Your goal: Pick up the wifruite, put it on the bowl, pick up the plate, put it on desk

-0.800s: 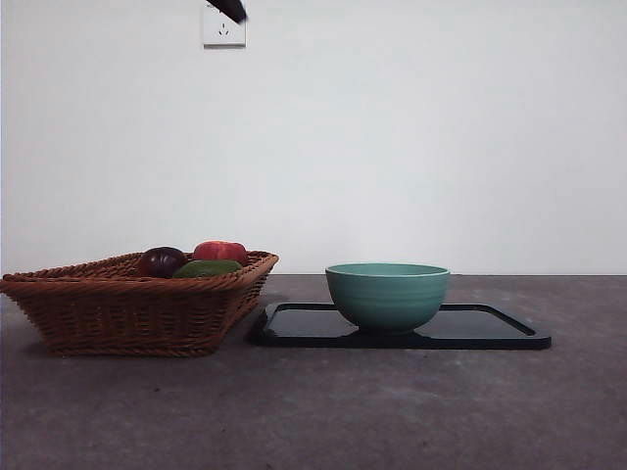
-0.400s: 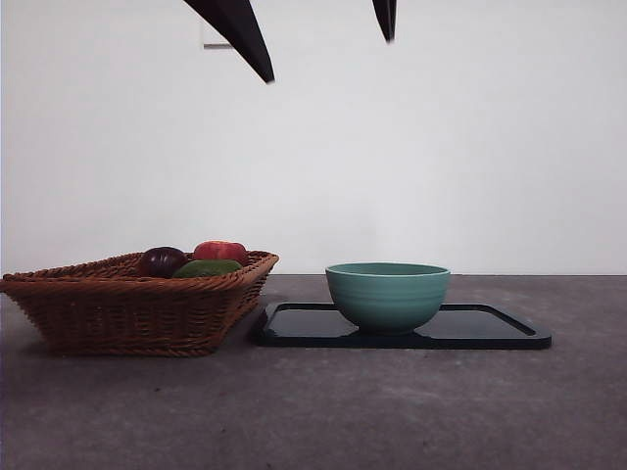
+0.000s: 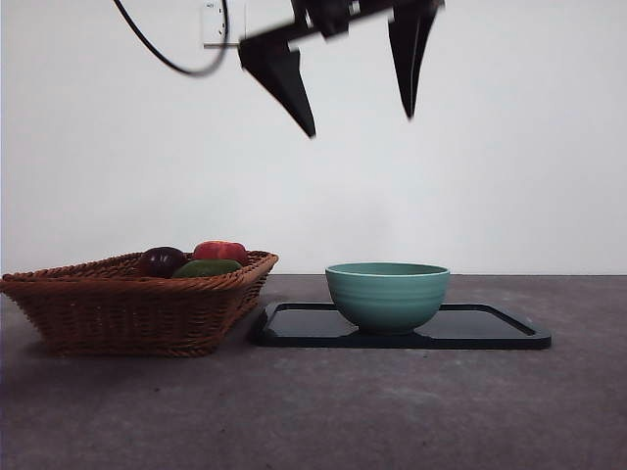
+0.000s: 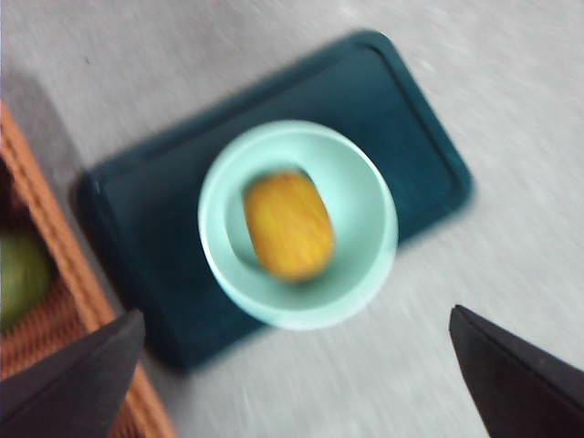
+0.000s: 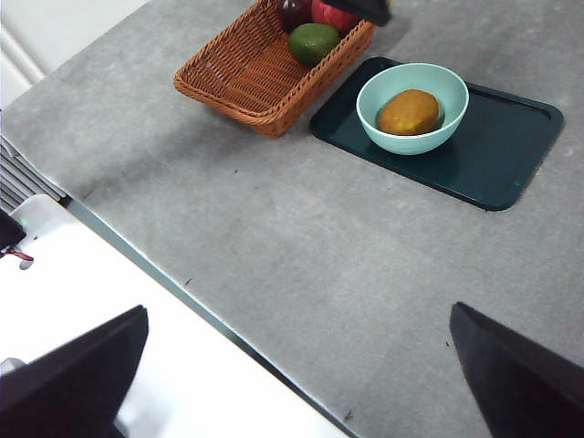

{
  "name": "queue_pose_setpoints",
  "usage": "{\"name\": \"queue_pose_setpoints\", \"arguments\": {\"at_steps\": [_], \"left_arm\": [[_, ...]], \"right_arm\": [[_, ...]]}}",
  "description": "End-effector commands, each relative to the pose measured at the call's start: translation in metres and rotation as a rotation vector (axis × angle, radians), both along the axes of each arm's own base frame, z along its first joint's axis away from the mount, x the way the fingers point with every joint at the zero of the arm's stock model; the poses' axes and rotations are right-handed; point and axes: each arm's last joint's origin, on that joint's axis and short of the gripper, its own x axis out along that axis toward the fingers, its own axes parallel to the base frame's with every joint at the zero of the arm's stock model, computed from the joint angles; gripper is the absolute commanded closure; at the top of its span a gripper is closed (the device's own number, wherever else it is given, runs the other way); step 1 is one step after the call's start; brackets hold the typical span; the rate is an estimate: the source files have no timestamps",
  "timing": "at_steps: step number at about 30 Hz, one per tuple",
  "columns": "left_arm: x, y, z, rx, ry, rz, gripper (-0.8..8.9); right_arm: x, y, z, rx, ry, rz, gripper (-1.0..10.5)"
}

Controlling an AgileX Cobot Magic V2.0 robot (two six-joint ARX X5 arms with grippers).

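The orange-brown fruit [image 5: 408, 111] lies inside the mint-green bowl [image 5: 412, 108], resting on the bottom with nothing touching it. The bowl stands on a dark flat tray [image 5: 497, 155], toward the end of the tray nearest the wicker basket [image 5: 251, 78]. The tray sits flat on the grey desk [image 5: 301, 237], just beside the basket. In the basket lie a green fruit [image 5: 313, 41], a red one [image 5: 333, 15] and a dark purple one [image 3: 162, 260].

The left gripper [image 3: 358, 88] hangs high over the bowl, jaws spread wide and empty, well clear of the rim. Its wrist view is blurred. The right gripper [image 5: 301, 374] hangs high above the near edge of the desk, jaws spread wide too, holding nothing.
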Motion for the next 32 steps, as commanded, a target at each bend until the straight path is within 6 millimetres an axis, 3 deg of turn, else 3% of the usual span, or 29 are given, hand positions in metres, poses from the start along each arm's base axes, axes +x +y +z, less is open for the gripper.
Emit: {"name": "queue_pose_setpoints", "arguments": {"at_steps": [1, 10, 32], "left_arm": [[0.016, -0.013, -0.013, -0.002, -0.014, -0.022, 1.89], [0.044, -0.034, -0.061, -0.011, 0.010, -0.051, 1.90], [0.060, -0.046, -0.119, 0.080, 0.072, -0.092, 1.92]], "right_arm": [[0.000, 0.000, 0.004, 0.023, -0.022, 0.001, 3.2], [0.000, 0.000, 0.004, 0.023, -0.022, 0.001, 3.2], [0.000, 0.000, 0.004, 0.023, -0.022, 0.001, 3.2]]}}
